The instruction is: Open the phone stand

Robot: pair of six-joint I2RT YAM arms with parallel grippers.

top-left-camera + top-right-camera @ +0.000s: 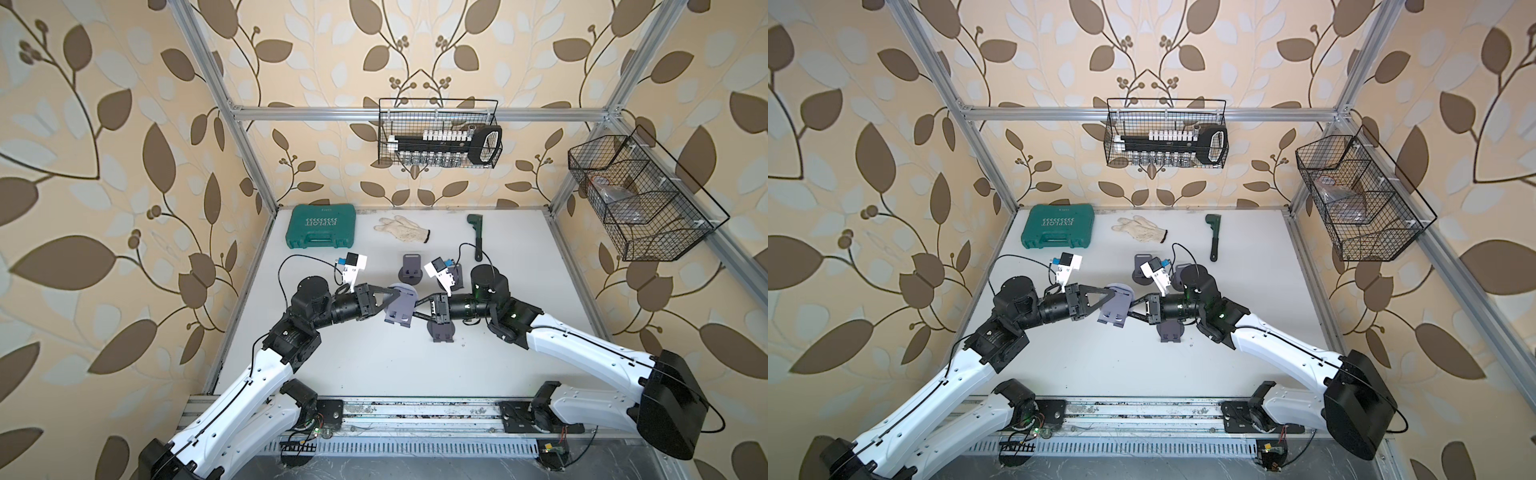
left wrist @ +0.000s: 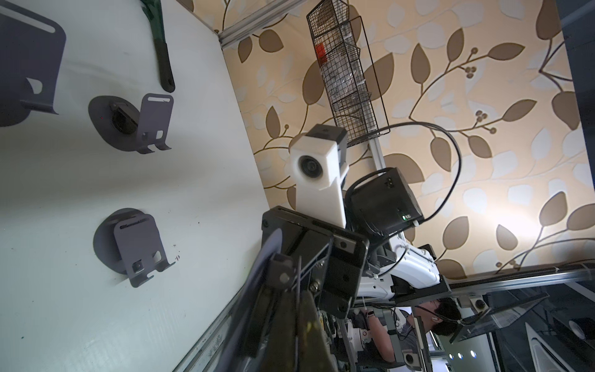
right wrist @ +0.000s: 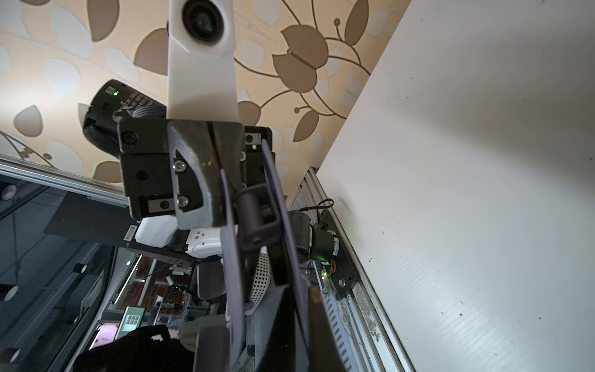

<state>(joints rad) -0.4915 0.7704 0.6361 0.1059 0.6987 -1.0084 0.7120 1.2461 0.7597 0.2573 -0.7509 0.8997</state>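
Bench (image 1: 374,365): white, flat, edged by aluminium rails, with leaf-pattern paper on the walls around it. 2 robot arms, white and black: left arm (image 1: 249,374) and right arm (image 1: 582,345) reach in from the near edge and meet over mid-bench. Side basket (image 1: 665,245): black wire, hung on the right wall; its contents are too unclear to name. Back basket (image 1: 386,124): black wire, hung on the rear rail, holding a black-handled socket rack (image 1: 440,143). Tool case (image 1: 321,226): green, closed, flat at the rear left of the bench. Glove (image 1: 402,228): off-white, flat, just right of the case. Wrench (image 1: 477,237): dark green, flat, rear right. Phone stand (image 1: 401,307): grey-purple, held clear of the bench between the 2 arms at mid-bench; the right wrist view shows its 2 plates a little apart at a narrow angle, joined by a dark hinge piece (image 3: 254,212). 3 more on the bench: rear stand (image 1: 411,270) behind the held one, near stand (image 1: 441,331) below the right wrist, right stand (image 1: 458,276) partly hidden by the right wrist camera (image 1: 440,270). Left jaws: closed tight on the edge of 1 plate of the phone stand. Right jaws: closed on its opposite side; which plate, cannot tell.
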